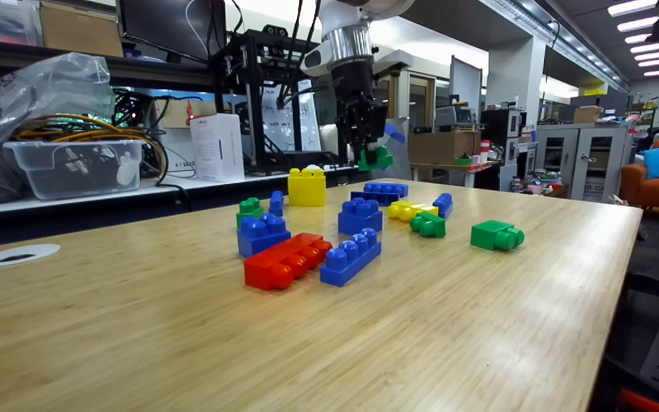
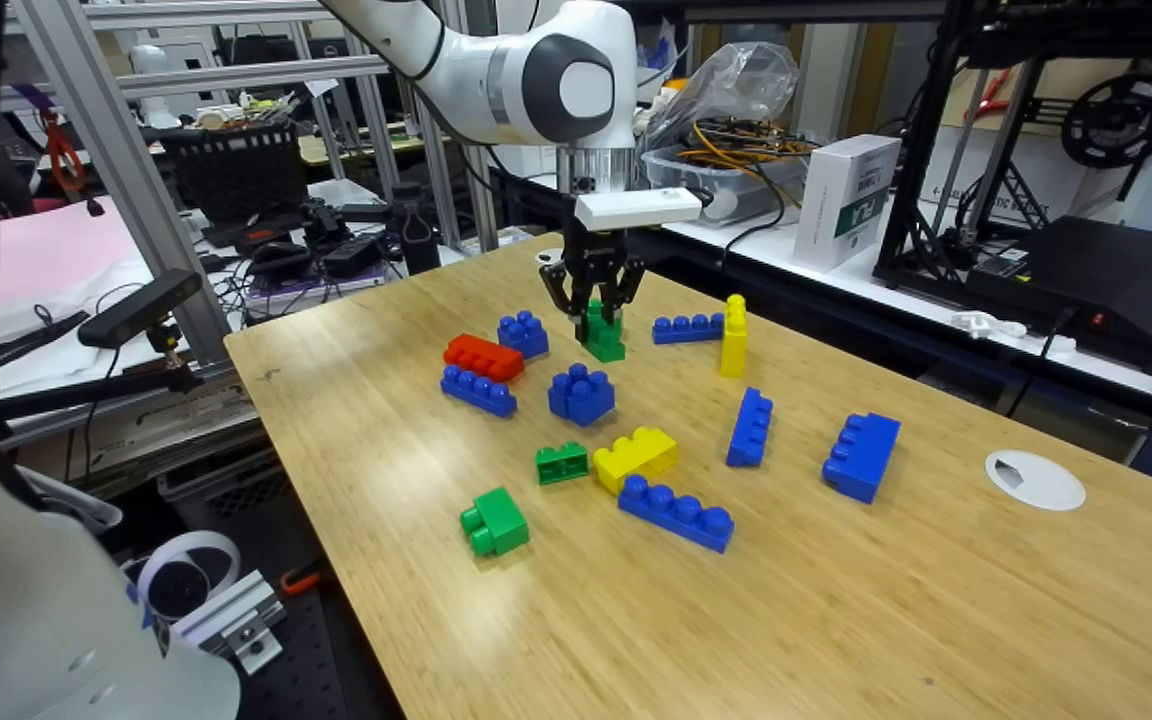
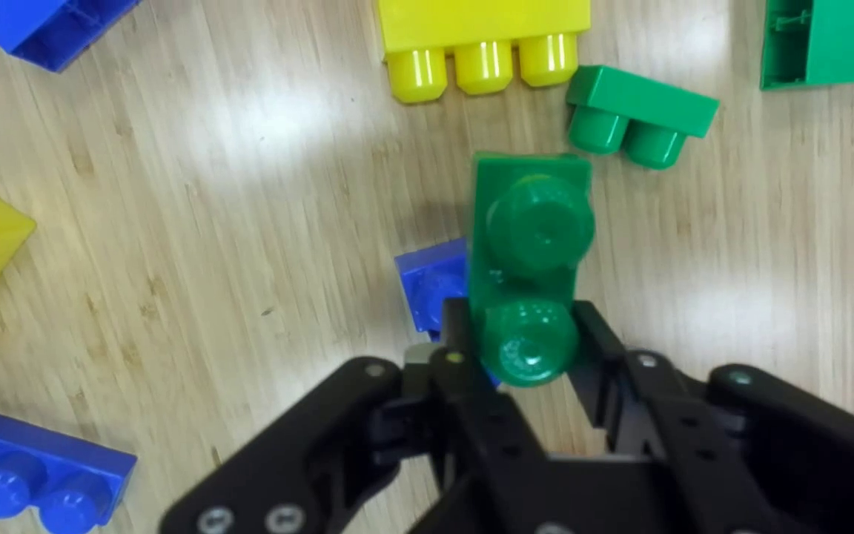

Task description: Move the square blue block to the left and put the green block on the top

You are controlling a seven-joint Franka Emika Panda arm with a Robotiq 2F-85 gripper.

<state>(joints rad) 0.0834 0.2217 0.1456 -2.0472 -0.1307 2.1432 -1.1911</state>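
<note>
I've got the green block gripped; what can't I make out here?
Wrist view: most of the square blue block, hidden by the held green block and the pincer.
Wrist view: the green block's underside, hidden by the block itself.
Wrist view: the rest of the upper yellow brick, cut off by the top edge.
In an exterior view: print on the white box, too small to read.

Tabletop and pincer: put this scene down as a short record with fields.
Pincer: closed on the green block
Green block: held clear of the table, two studs showing in the wrist view
Square blue block: on the table, studs up, partly hidden behind the green block in the wrist view
Stacking: not yet done
Red brick: beside a long blue brick
Yellow brick: standing, studs up
</note>
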